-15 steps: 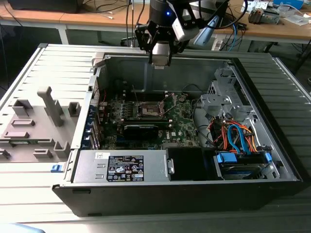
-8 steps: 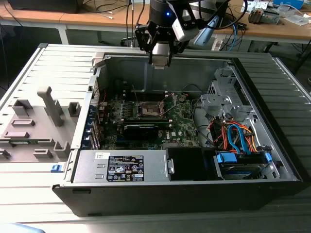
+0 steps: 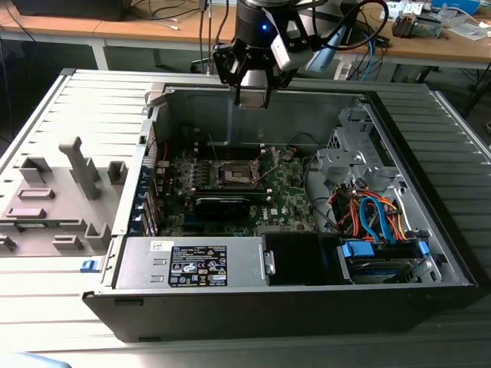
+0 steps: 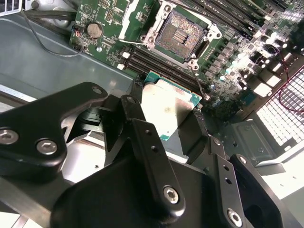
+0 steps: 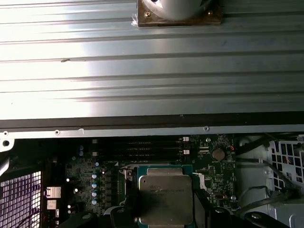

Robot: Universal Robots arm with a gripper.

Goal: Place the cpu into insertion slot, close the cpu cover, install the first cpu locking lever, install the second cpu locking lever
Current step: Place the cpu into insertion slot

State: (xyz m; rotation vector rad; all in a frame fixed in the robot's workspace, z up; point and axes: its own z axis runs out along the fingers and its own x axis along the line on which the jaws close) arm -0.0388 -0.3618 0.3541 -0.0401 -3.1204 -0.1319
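Hangs at the top centre of the exterior view as a black wrist with a small blue light, pointing straight down and ending in the tool (image 3: 253, 98). Clamps the cpu (image 4: 167, 107) by two opposite edges between dark fingers (image 4: 142, 133), linkage bars angled inward; holds it flat, metal face toward both wrist cameras

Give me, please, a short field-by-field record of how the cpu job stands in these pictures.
end effector: closed on the cpu, hovering over the open computer case
cpu: gripped by its edges, metal top facing the cameras in both wrist views, not yet seated
insertion slot: empty, dark centre exposed
cpu cover: raised open beside the slot
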